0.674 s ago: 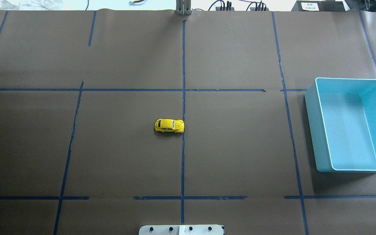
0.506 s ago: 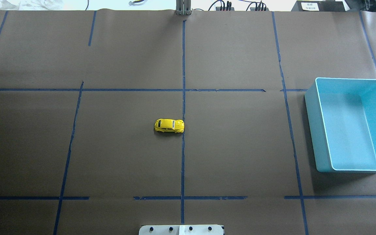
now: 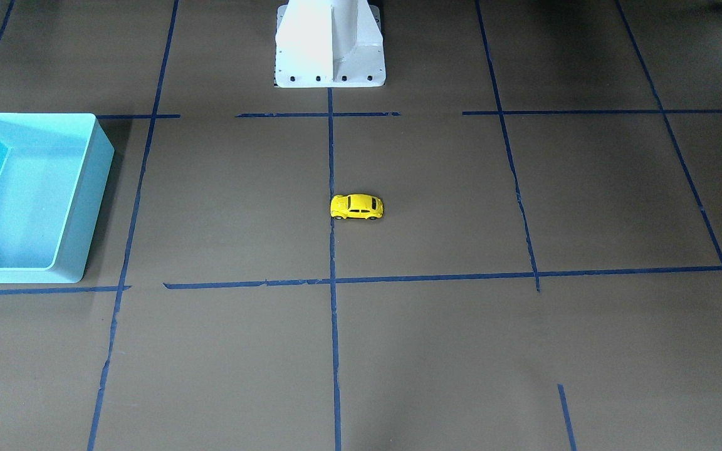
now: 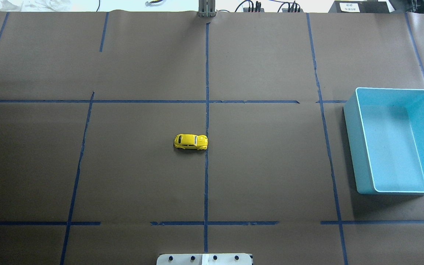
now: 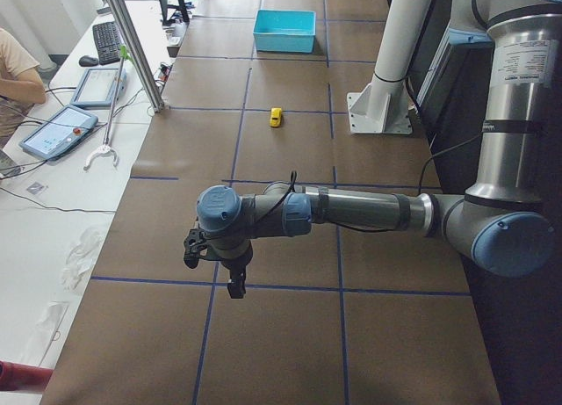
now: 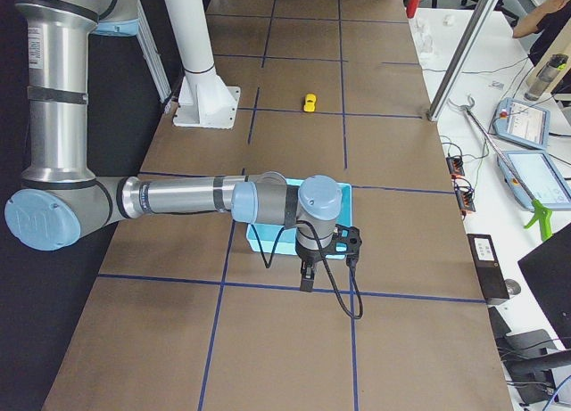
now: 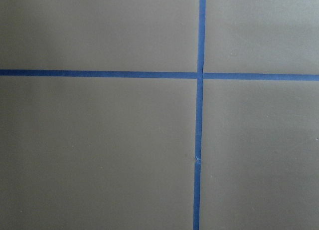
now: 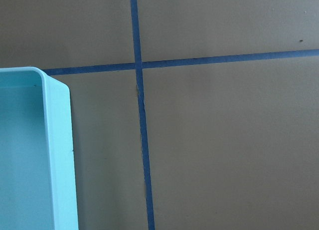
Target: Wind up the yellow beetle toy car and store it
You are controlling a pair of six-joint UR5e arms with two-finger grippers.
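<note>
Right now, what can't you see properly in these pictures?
- Left claw: shows only in the left side view, small and dark; open or shut, cannot tell.
- Right claw: only in the right side view; same trouble.
- Car: its underside faces the table in every view.
- Bin: cut off by the overhead view's right edge.

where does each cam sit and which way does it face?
Overhead: above the robot's base, looking forward-down; car, bin, base edge.
Front: opposite side, facing the robot; car, bin, base.
Left side: table end; left arm near.
Right side: other end; right arm near.
Left wrist: straight down, tape, no body.
Right wrist: down, bin corner, no body.
Overhead and front share car and bin, mirrored.
</note>
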